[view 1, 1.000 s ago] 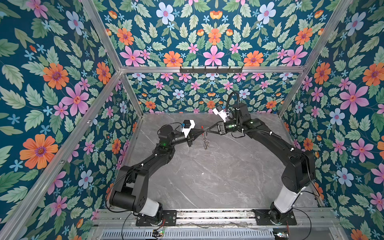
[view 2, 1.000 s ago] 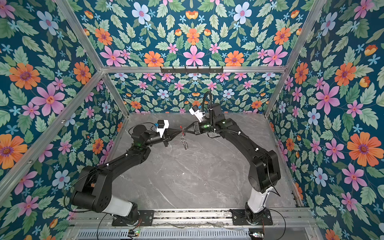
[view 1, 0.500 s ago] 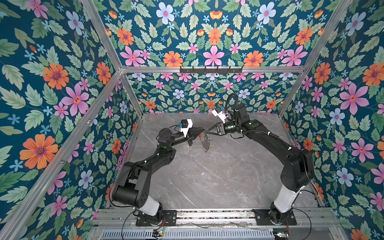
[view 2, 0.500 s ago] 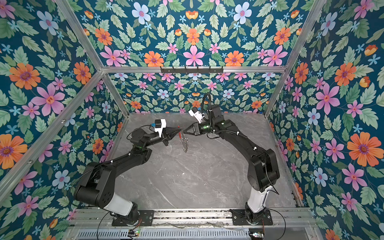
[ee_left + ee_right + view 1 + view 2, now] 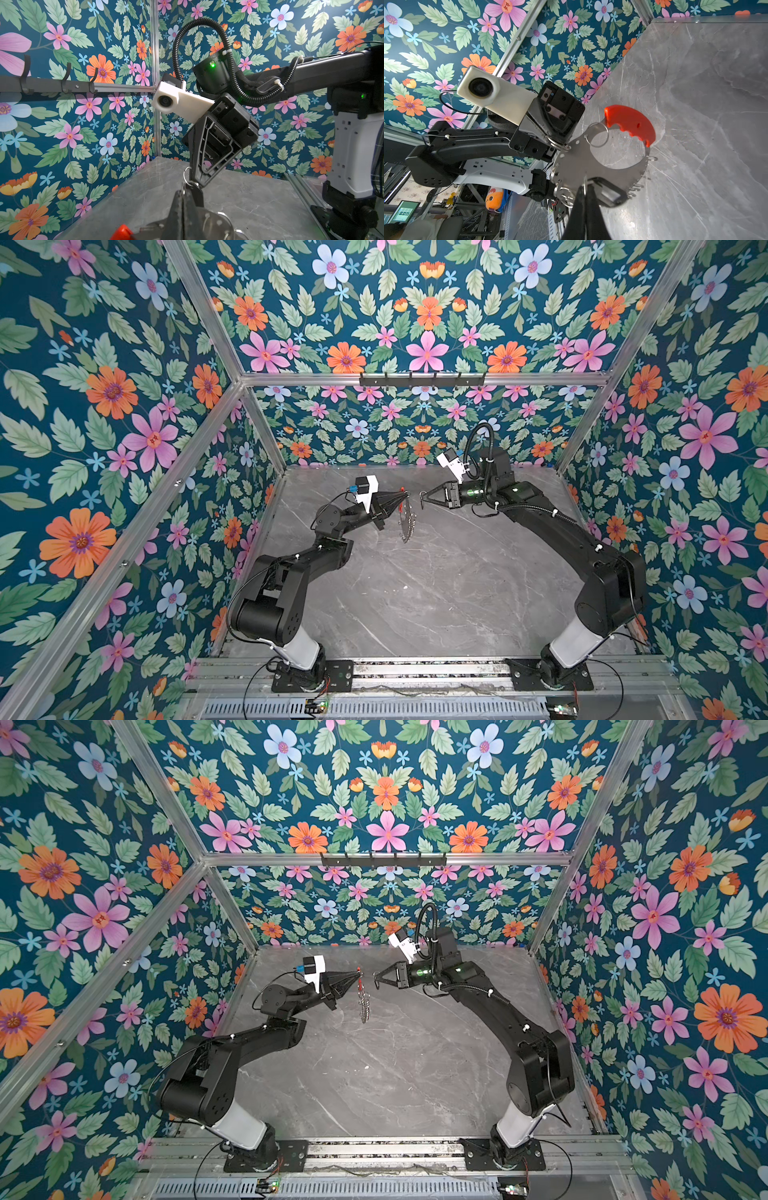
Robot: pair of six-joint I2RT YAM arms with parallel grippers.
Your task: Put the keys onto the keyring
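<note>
Two grippers face each other above the far middle of the grey surface (image 5: 415, 593). Left gripper (image 5: 400, 495) is clamped on the keyring (image 5: 406, 522) rim near its red piece (image 5: 631, 122); the disc hangs edge-on, clear of the surface. Right gripper (image 5: 424, 498), closed on the keys (image 5: 609, 193), holds them just right of the keyring.

The tabletop (image 5: 436, 597) is grey, white-veined marble.

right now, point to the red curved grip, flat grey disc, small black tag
red curved grip (image 5: 631, 122): right wrist view, middle
flat grey disc (image 5: 573, 166): right wrist view, bare face
small black tag (image 5: 610, 194): right wrist view, body
</note>
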